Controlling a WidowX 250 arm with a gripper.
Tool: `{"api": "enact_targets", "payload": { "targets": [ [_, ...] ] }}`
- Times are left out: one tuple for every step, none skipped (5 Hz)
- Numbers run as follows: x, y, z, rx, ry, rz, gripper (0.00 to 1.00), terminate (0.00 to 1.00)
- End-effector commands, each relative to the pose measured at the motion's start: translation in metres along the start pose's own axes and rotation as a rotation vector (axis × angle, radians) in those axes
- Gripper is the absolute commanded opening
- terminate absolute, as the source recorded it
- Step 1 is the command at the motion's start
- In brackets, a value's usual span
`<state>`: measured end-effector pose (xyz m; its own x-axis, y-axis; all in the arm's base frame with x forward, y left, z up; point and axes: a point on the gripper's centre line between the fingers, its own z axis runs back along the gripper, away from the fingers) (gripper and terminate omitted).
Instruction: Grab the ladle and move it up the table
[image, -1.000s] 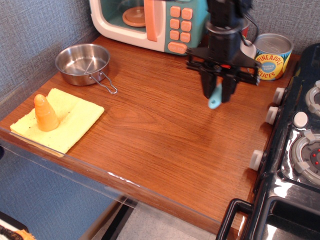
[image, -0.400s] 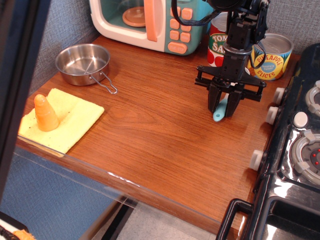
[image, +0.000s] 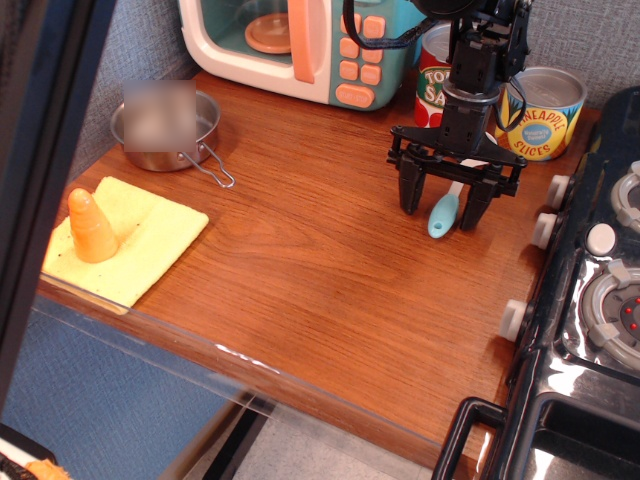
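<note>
The ladle (image: 445, 211) lies on the worktop (image: 300, 270) at the far right, near the cans (image: 541, 112), between the spread fingers (image: 409, 192) of the gripper (image: 442, 206), which grip nothing. It looks set down (task likely near done), so lift straight up without nudging the blue handle. The wood grain is bare around it; the stove (image: 590, 300) sits close on the right.
</note>
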<state>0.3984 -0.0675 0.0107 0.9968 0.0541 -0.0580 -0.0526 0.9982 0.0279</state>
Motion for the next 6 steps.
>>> {"api": "enact_targets", "payload": {
  "targets": [
    [-0.013, 0.009, 0.097, -0.07, -0.26, -0.162, 1.0, 0.0],
    [-0.029, 0.021, 0.117, -0.07, -0.33, -0.212, 1.0, 0.0],
    [-0.041, 0.03, 0.12, -0.06, -0.347, -0.197, 1.0, 0.0],
    [-0.047, 0.036, 0.121, -0.048, -0.343, -0.16, 1.0, 0.0],
    [-0.049, 0.045, 0.12, -0.025, -0.275, -0.168, 1.0, 0.0],
    [-0.049, 0.045, 0.12, -0.025, -0.275, -0.168, 1.0, 1.0]
  ]
}}
